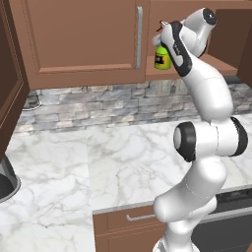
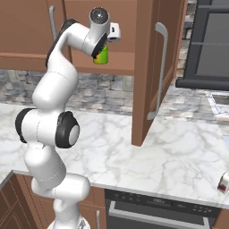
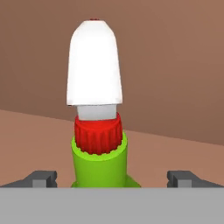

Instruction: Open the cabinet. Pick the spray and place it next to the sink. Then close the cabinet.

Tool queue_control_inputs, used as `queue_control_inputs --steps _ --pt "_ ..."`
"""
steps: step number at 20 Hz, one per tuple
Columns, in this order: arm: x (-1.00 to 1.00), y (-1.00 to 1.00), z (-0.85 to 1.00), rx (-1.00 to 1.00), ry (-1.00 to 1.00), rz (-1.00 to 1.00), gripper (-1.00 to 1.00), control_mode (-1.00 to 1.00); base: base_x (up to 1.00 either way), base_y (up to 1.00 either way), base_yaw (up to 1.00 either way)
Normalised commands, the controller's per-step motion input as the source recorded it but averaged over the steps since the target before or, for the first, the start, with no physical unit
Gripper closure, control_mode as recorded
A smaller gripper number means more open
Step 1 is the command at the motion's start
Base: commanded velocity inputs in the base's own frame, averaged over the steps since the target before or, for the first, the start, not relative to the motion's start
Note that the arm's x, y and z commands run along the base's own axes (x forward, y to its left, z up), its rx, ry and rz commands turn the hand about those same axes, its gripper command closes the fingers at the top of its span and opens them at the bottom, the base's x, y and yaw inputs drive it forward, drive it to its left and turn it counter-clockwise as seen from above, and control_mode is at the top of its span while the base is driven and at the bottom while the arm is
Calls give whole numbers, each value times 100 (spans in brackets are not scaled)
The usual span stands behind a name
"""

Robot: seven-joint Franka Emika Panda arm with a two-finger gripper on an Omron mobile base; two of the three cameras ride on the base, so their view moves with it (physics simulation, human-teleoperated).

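Hand view puts the spray point(image 3: 99, 131) at twelve o'clock between my gripper point(image 3: 112, 178) tips, jaws spread wide, probably not touching; it stands upright on the open cabinet point(image 2: 147, 67) shelf, ready for grasping.

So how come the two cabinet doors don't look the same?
The right cabinet door is swung open, standing edge-on out over the marble counter, while the left cabinet door is shut flat against the cabinet. Behind the open one you can see the shelf with the green spray; the shut one hides whatever is inside. Both are brown wood with a long silver bar handle.
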Motion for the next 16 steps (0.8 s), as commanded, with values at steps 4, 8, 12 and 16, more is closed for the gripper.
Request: queue_control_inputs --steps 4,8,12,16 --pt "23 0 0 0 0 0 -100 -100 0 0 0" --pt "17 0 0 0 0 0 -100 -100 0 0 0" --pt "0 0 0 0 0 0 -100 -100 0 0 0" --pt "0 0 0 0 0 0 100 -100 0 0 0"
